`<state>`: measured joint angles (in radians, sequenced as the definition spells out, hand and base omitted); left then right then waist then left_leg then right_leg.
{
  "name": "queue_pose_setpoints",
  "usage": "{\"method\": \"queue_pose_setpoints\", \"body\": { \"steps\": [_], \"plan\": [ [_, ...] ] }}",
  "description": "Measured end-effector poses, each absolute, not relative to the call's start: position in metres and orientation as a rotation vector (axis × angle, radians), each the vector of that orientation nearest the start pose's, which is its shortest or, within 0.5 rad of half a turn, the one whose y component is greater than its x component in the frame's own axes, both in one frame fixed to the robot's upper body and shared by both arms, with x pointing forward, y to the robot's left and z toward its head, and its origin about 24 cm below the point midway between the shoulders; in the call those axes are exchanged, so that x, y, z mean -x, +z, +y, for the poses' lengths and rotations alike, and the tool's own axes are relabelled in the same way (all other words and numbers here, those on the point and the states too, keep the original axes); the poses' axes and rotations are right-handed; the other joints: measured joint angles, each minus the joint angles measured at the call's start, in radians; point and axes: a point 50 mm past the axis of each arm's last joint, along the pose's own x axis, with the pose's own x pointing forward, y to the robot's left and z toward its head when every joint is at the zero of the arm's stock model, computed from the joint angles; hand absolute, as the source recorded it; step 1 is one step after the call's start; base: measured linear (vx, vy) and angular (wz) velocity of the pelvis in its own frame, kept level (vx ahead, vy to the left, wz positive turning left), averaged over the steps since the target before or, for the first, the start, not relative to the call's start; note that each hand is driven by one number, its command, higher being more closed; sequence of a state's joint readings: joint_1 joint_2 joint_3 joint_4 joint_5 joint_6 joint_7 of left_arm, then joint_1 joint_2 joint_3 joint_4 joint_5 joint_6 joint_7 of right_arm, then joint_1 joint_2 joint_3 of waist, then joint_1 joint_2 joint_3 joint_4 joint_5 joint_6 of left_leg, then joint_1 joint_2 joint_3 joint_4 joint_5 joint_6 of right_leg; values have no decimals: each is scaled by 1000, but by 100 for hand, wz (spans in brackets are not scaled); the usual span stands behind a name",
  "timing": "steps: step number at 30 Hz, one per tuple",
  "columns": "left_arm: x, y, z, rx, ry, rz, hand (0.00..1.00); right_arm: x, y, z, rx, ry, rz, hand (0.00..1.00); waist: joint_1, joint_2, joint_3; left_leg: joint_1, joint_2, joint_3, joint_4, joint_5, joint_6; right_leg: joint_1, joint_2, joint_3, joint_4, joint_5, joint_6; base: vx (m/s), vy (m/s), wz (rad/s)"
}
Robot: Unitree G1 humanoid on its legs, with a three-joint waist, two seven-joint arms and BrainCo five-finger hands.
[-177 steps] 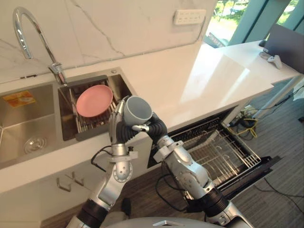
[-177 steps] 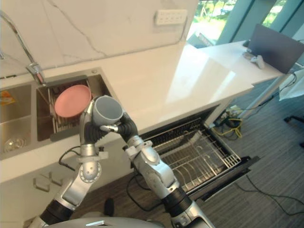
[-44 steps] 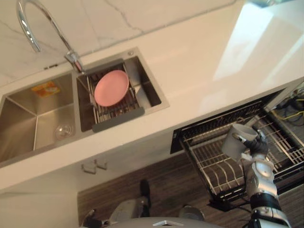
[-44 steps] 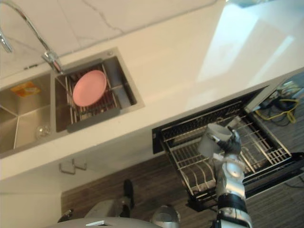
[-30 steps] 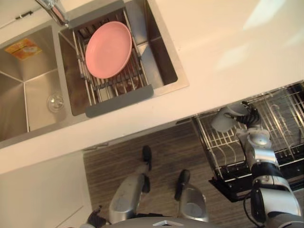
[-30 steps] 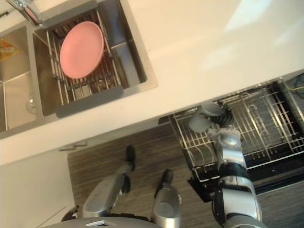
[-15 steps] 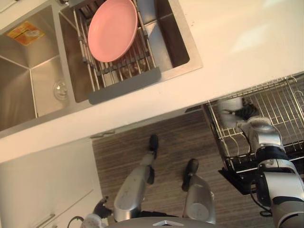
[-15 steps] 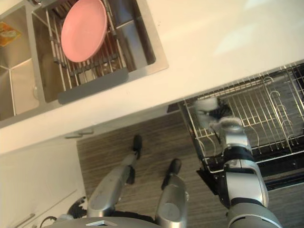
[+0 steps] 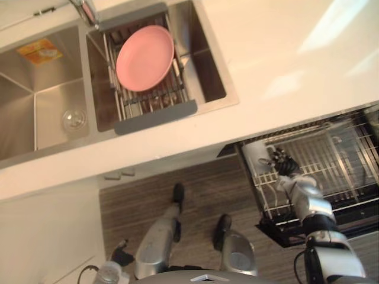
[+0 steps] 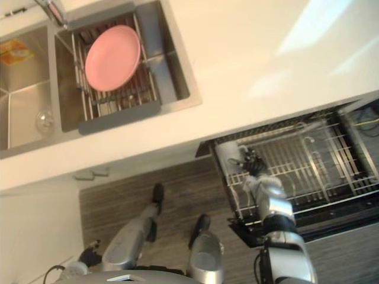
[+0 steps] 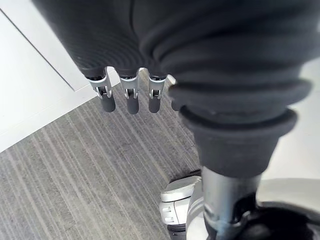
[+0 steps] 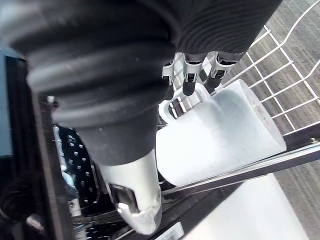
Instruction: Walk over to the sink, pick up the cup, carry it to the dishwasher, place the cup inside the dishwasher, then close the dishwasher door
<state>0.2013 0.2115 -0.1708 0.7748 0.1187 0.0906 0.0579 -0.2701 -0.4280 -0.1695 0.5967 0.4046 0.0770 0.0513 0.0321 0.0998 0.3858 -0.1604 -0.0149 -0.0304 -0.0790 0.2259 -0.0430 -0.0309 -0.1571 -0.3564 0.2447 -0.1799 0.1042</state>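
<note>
**Assessor:** Where does the cup [image 12: 225, 135] lie relative to the working hand?

**Inspector:** It lies on its side in the dishwasher's wire rack [image 9: 331, 160], directly ahead of the fingertips of the right hand [image 12: 191, 67]. The handle [image 12: 172, 107] is uppermost and turned toward those fingers. The cup's long axis lies flat and runs crosswise to the fingers, along the rack's near rail.

**Assessor:** What is the state of that hand?

**Inspector:** The fingers hang fairly straight and are not wrapped round anything. Their dark tips sit at the handle loop. Whether they touch it cannot be settled, though the thumb is in view, its silver end showing beyond the ribbed cover. The inspector judges the cup to be resting on the rack rather than carried.

**Assessor:** And the other hand?

**Inspector:** The left hand [image 11: 131, 100] hangs slack over the grey striped floor [image 11: 75, 175], well apart from the dishwasher. The right hand is plainly the nearer.

**Assessor:** Materials and shapes?

**Inspector:** The cup is pale, smooth and glazed-looking, a plain cylinder with one loop handle. The rack is an open grid of thin coated wire with upright prongs. A round body lying sideways on such wire could roll if the handle is nudged.

**Assessor:** What remains to be done?

**Inspector:** The dishwasher door [image 10: 355, 216] lies open beneath the rack. In the inspector's judgement the placing is all but done. The coming move turns on drawing the fingers back clear of the handle without catching the loop, and then shutting the door.
</note>
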Motion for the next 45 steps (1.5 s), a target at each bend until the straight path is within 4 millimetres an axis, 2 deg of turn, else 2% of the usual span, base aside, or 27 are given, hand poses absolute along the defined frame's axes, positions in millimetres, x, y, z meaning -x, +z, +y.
{"method": "queue_pose_setpoints", "body": {
  "steps": [3,6,11,14,18,21,23,27,30,33,35,36,39,40,42,45],
  "plan": [
    [-85,-146,218,-378,6,1097,0,-268,5,-286,-84,-295,281,0,-6,-34,-64,41,4,41,-5,-27,16,39,7,34,-43,12,4,55,-42,-37],
    [-80,-147,223,-367,37,1120,0,-255,3,-294,-101,-360,258,0,-15,-50,-111,85,6,87,-6,-53,28,77,10,72,-86,29,9,45,-18,-45],
    [-78,-147,226,-359,55,1135,0,-243,10,-304,-100,-388,218,0,-50,-69,-151,136,6,137,-6,-76,34,125,10,113,-138,53,15,43,-4,-33],
    [-77,-147,229,-366,62,1144,0,-239,14,-309,-113,-398,195,0,-60,-82,-170,158,6,154,-7,-81,38,148,11,127,-160,63,17,30,-7,-18],
    [-75,-147,229,-353,77,1150,0,-245,50,-294,-191,-296,24,0,-74,-86,-177,179,7,166,-7,-88,38,172,12,136,-180,73,19,18,-7,-10],
    [-72,-149,227,-251,132,1162,0,-248,89,-266,-373,-128,-211,0,-82,-94,-202,179,8,169,-7,-94,36,174,14,139,-193,74,18,5,-6,-3],
    [-68,-151,224,-168,166,1175,0,-245,107,-254,-412,-65,-335,0,-82,-103,-212,182,9,169,-7,-96,39,183,15,136,-197,78,16,40,-13,2],
    [-62,-154,221,-57,198,1189,0,-238,138,-249,-370,-21,-560,0,-62,-122,-238,173,6,164,-7,-103,35,187,14,129,-207,81,15,41,-8,4],
    [-62,-155,218,-18,196,1187,0,-236,164,-242,-344,13,-707,0,-64,-123,-257,157,0,136,-8,-97,41,188,11,100,-211,81,15,12,-10,24],
    [-61,-156,217,7,192,1195,0,-246,180,-229,-303,76,-741,0,-54,-123,-275,144,-4,112,-8,-99,46,202,11,58,-226,86,16,-22,-9,39],
    [-61,-157,216,17,194,1202,0,-252,183,-216,-264,112,-719,0,-40,-123,-282,141,-4,113,-8,-96,47,214,10,33,-231,86,16,-17,-23,42],
    [-61,-158,216,27,199,1206,0,-257,182,-206,-244,141,-684,0,-32,-125,-287,137,-5,111,-8,-92,50,222,10,13,-235,86,16,-19,-30,42],
    [-61,-158,217,50,218,1204,0,-269,173,-191,-164,150,-586,0,-5,-128,-290,125,-12,85,-7,-80,55,233,10,-30,-238,86,16,-24,-22,41],
    [-61,-158,217,50,219,1206,0,-272,170,-191,-131,138,-567,0,-2,-129,-289,124,-14,81,-7,-78,56,238,10,-41,-239,86,16,-21,-11,39],
    [-55,-160,217,95,263,1229,0,-285,164,-188,14,102,-499,0,21,-134,-292,123,-17,81,-7,-76,58,247,9,-59,-239,85,16,-42,-12,26],
    [-46,-162,220,155,328,1261,0,-296,168,-184,202,90,-484,0,26,-140,-293,117,-20,75,-7,-68,61,258,9,-89,-239,84,18,-54,-17,29]
  ]
}}
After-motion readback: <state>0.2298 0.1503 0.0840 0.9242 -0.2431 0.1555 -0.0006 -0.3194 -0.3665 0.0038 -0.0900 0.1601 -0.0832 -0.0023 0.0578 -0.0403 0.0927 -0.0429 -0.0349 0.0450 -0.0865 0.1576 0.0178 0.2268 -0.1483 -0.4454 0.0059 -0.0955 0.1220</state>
